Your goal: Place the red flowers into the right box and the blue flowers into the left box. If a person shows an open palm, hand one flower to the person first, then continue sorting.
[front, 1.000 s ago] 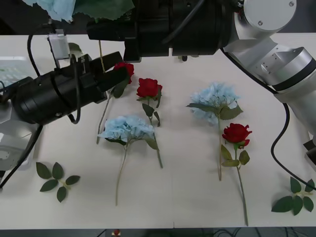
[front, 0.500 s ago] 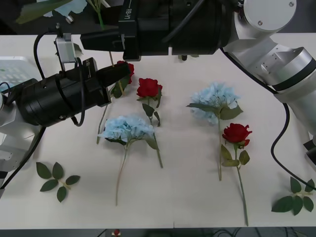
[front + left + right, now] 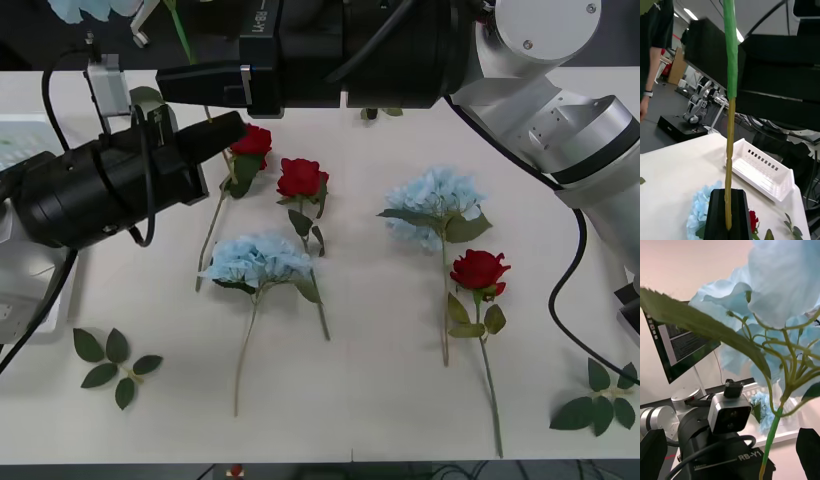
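Upright, blue flower stem (image 3: 730, 123) pinched between left fingers (image 3: 717, 215)

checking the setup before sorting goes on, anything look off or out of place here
Nothing spilled or damaged. One oddity: the left pincer is shut on a blue flower's stem, holding it upright with the right arm's black body close behind. Loose green leaf sprigs lie among the flowers on the table.

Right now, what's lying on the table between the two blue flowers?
In the front view, one red rose lies between the left blue flower and the right blue flower, set further back; the rest is bare table.
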You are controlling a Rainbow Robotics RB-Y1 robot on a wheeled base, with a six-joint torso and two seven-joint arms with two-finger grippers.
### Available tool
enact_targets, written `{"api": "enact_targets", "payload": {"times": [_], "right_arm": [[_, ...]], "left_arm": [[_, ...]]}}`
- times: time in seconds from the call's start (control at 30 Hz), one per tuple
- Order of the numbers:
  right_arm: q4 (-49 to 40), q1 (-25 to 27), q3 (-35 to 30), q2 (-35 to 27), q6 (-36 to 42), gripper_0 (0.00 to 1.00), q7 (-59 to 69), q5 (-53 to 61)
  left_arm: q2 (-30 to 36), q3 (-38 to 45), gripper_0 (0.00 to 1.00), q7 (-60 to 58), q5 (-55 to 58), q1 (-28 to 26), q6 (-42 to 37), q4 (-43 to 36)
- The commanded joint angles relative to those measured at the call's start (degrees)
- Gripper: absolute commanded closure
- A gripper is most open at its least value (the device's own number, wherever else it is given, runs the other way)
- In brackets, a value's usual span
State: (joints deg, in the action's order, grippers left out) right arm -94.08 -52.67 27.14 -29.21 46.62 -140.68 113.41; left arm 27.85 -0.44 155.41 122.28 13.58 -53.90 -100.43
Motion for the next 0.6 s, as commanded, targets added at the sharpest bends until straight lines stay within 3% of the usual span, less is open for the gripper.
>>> {"api": "enact_targets", "payload": {"times": [0.03,0.2,0.4,0.6], "right_arm": [[-0.76,-2.09,-0.16,-1.90,-0.39,0.00,-1.96,0.41],[-0.58,-2.09,-0.16,-7.53,3.74,0.00,0.32,-1.00],[-0.58,-2.00,-0.16,-13.86,12.09,0.00,10.52,-9.96],[-2.69,-1.56,-0.16,-18.34,19.56,0.00,24.14,-21.83]], "left_arm": [[0.80,1.41,1.00,-0.41,-0.37,0.84,-0.68,-1.88],[1.24,4.40,1.00,-0.41,-1.25,0.75,-1.12,-1.88],[3.53,12.04,1.00,-0.99,-9.86,0.75,-3.76,-1.88],[7.40,18.20,1.00,-17.25,-22.78,0.57,-7.10,-1.61]]}}
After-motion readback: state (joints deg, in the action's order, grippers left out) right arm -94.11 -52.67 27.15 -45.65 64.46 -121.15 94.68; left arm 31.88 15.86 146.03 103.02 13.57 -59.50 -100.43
